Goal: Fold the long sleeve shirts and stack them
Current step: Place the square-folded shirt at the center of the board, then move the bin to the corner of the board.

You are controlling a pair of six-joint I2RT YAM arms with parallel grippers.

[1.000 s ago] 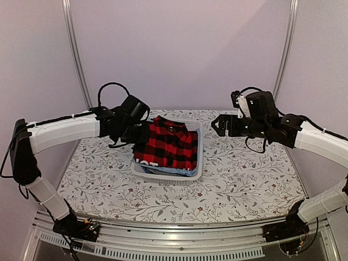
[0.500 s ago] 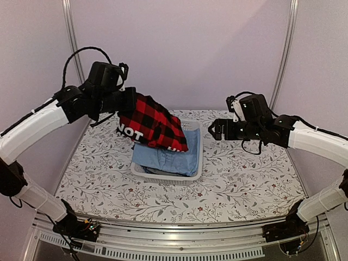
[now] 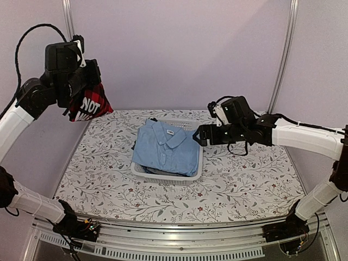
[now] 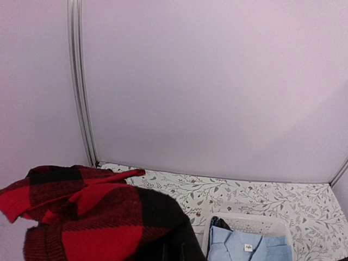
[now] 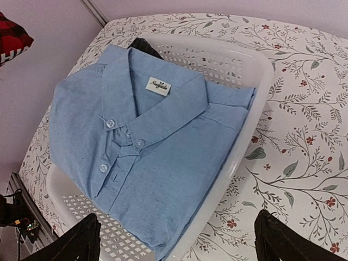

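Note:
The red-and-black check long sleeve shirt (image 3: 88,106) hangs bunched high above the table's far left corner, with white letters showing. My left gripper (image 3: 81,89) is shut on it; in the left wrist view the shirt (image 4: 81,217) covers the fingers. A folded light blue button-up shirt (image 3: 166,145) lies on top in the white basket (image 3: 163,178). My right gripper (image 3: 199,136) hovers open just right of the basket. In the right wrist view its open jaws (image 5: 176,242) stand wide over the blue shirt (image 5: 141,147) and the basket rim (image 5: 255,114), holding nothing.
A dark garment (image 5: 144,46) peeks out under the blue shirt at the basket's far side. The floral tablecloth (image 3: 244,179) surrounds the basket. Metal frame posts (image 3: 69,22) stand at the back corners.
My left arm has lifted the red check shirt out of the basket, up and to the left, uncovering the blue shirt. My right gripper has moved left toward the basket.

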